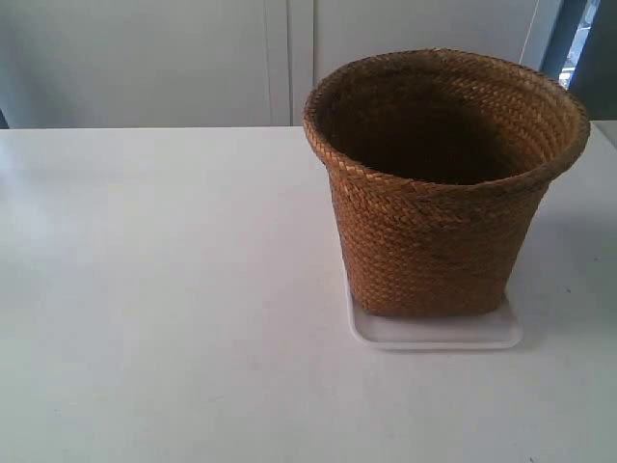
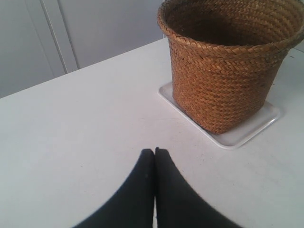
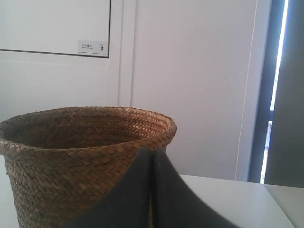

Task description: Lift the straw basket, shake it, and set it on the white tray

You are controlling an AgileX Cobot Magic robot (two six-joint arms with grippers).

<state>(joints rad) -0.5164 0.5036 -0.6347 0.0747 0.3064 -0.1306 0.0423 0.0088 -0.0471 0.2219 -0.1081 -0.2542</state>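
At left in the exterior view: white tabletop (image 1: pixel 145 289), with pale cabinet doors (image 1: pixel 193 58) behind its far edge.

Right of centre: straw basket (image 1: pixel 434 222) stands upright on the white tray (image 1: pixel 434 335). Its base sits inside the tray's rim, and a strip of tray shows along the near side and at both near corners. The braided rim is wide and round and the body tapers downward. The interior is in shadow.

Left wrist view: left pincer (image 2: pixel 154 151) is clenched, its two dark fingers pressed together along their length with nothing between them. It sits over the tabletop, apart from basket and tray, which lie beyond its tips. The tray's rim shows on two sides of the basket base.

Right wrist view: right pincer (image 3: pixel 152 154) is also clenched and holds nothing. Its tips sit level with the basket's rim, in front of the woven wall. I cannot tell whether they touch it. A small label (image 3: pixel 92 47) is on the wall panel behind.
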